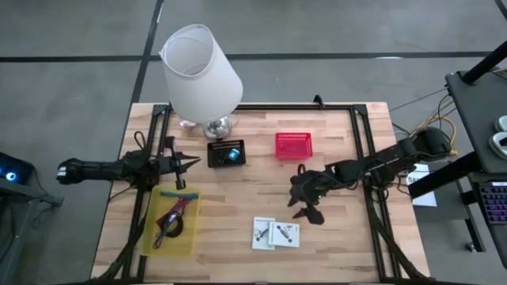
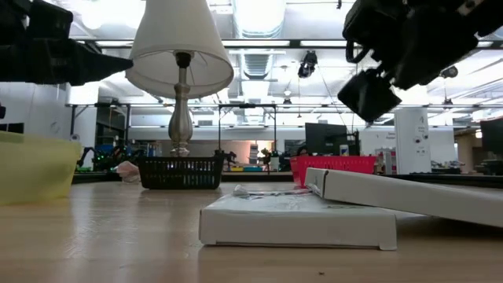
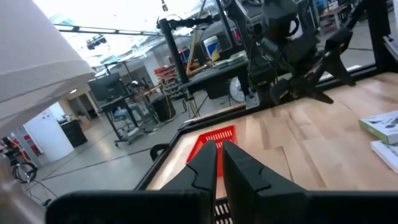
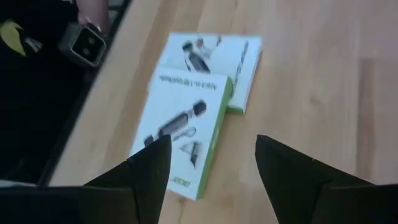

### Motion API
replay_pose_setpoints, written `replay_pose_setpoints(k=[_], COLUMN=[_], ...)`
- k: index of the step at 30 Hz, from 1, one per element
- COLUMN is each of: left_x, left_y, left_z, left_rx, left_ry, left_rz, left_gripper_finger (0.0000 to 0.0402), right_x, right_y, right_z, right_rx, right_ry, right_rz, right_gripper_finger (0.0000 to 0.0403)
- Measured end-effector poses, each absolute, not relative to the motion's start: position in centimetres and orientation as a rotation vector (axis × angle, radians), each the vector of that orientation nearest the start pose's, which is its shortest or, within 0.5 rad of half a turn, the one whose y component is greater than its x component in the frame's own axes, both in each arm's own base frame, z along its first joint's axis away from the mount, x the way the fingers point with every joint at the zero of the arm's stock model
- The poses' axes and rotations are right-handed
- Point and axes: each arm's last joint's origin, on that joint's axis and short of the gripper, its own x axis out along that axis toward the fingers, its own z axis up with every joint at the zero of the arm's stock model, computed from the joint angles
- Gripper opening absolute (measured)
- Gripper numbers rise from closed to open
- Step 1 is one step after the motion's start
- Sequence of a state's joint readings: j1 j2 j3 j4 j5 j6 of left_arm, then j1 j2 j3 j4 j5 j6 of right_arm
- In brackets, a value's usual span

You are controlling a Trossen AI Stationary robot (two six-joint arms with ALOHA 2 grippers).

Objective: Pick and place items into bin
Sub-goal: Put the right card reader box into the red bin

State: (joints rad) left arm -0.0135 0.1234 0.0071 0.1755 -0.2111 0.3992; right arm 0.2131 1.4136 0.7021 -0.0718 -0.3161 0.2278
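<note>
The right gripper (image 1: 307,207) hangs above the light wooden table (image 1: 341,245) with its two dark fingers (image 4: 149,171) spread wide and nothing between them. Just beyond them lie the two white cardboard packets (image 1: 276,233), flat on the wood near the table's front edge (one overlaps the other at a slight angle, which the low view shows as a tilted lid-like slab). The wrist view shows printed product drawings and a green edge on the nearer packet (image 4: 180,140).

The left gripper (image 1: 188,163) is pinched shut and empty, its tips (image 3: 214,165) pressed together, held above the table's left side just behind the translucent yellow plastic bin (image 1: 169,222). Inside that bin lie a maroon strap (image 1: 176,210) and a black coiled cable (image 1: 169,232), with other small pieces too tiny to tell apart.

Farther back stand a small red mesh basket (image 1: 293,145), a small black mesh tray (image 1: 226,153) holding a bluish object, and a large white-shaded lamp with a silver base (image 1: 202,71).
</note>
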Motion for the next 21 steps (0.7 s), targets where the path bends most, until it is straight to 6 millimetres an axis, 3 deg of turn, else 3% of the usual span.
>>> replay_pose_setpoints(k=[10, 21], left_x=[10.5, 10.5], left_y=[0.5, 0.5], left_z=[17.2, 17.2], left_rx=[0.392, 0.393], left_ry=[-0.013, -0.005], left_rz=[0.206, 0.206], left_gripper_finger=[0.0008, 0.0008], right_x=[27.2, 29.7], right_y=[7.3, 8.1], right_z=[14.6, 13.4], right_rx=[0.248, 0.251], right_ry=[0.988, 1.050], right_rz=[0.397, 0.396], right_gripper_finger=[0.0219, 0.0219])
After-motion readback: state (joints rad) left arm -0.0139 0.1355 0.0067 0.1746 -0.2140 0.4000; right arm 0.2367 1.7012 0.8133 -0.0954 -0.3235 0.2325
